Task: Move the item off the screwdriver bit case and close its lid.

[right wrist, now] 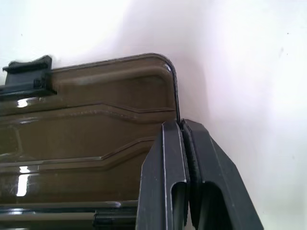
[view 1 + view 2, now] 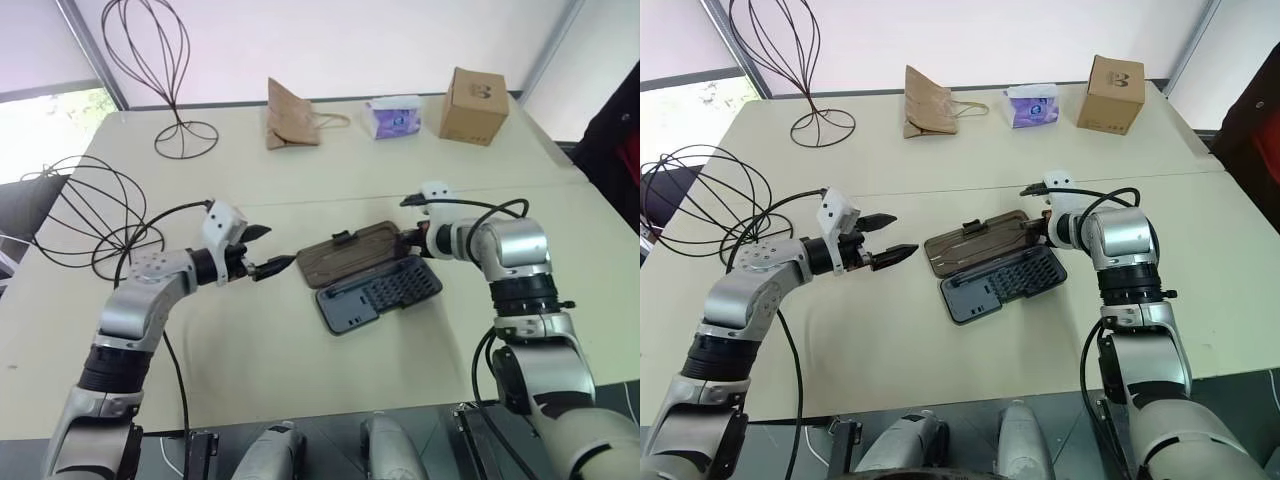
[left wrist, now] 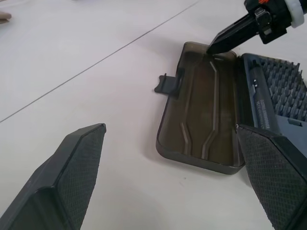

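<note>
Head view, counter [image 2: 300,370]: wire sphere frame [image 2: 85,215] sits at its left edge, off the case.
Bit case [image 2: 1005,283]: open mid-counter.
Lid [image 1: 91,139]: lies flat; swing it over the hinge.
Right gripper [image 1: 182,127]: jaws together at lid's edge.
Left gripper [image 2: 883,236]: jaws apart, empty.

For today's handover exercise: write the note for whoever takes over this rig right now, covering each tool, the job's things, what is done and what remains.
Left tool: open, hovering left of the case.
Right tool: shut on the lid's right edge.
Wire sphere frame: already off, on the table at far left.
Screwdriver bit case: open, lid lying flat beside the bit tray.
Left: fold the lid over and close it.
</note>
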